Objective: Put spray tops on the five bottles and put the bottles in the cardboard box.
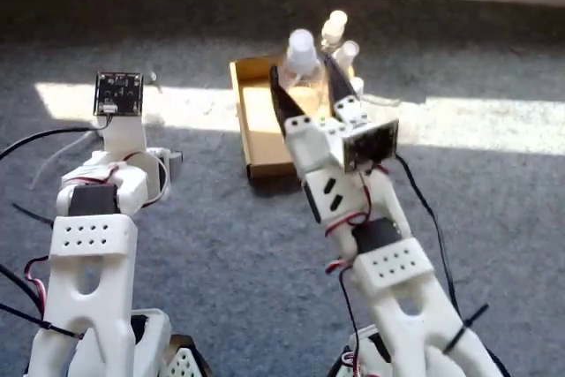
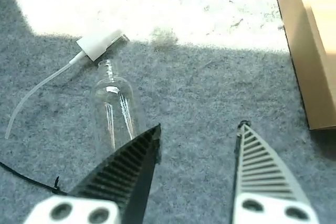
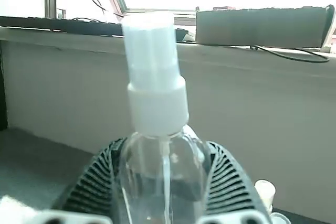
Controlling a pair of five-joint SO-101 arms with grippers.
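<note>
My right gripper (image 3: 164,150) is shut on a clear bottle (image 3: 163,182) that stands upright with a white spray top (image 3: 156,93) on it. In the high view this bottle (image 1: 301,49) hangs in the right gripper (image 1: 305,79) over the cardboard box (image 1: 256,116). My left gripper (image 2: 198,132) is open just above the carpet. A topless clear bottle (image 2: 113,108) lies beside its dark finger. Beyond the bottle's neck lies a loose spray top (image 2: 100,45) with its tube.
Two capped bottles (image 1: 335,26) (image 1: 347,52) stand at the far end of the box. The box's side wall (image 2: 302,51) lies close to the left gripper. Grey carpet (image 1: 203,245) lies between the arms. Cables trail by the left arm (image 1: 93,236).
</note>
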